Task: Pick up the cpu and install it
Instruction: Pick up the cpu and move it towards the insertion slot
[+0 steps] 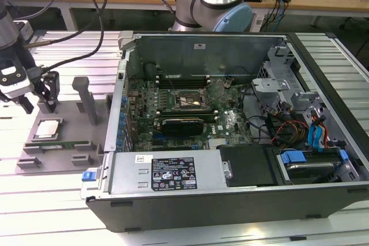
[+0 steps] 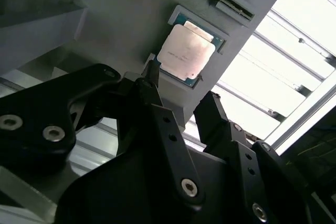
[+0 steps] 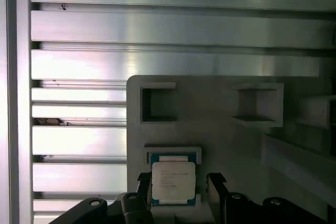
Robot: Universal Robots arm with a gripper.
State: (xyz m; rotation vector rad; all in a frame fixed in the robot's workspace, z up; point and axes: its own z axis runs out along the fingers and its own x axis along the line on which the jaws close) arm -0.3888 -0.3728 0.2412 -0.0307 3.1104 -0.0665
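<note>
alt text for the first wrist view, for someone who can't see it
A silvery cpu lies in a square recess of a grey fixture plate, seen between the two spread fingers of the open gripper, which is not holding it. The plate rests on a slatted aluminium table.

In the first wrist view the frame edge cuts off the tool [image 3: 179, 181].
</note>
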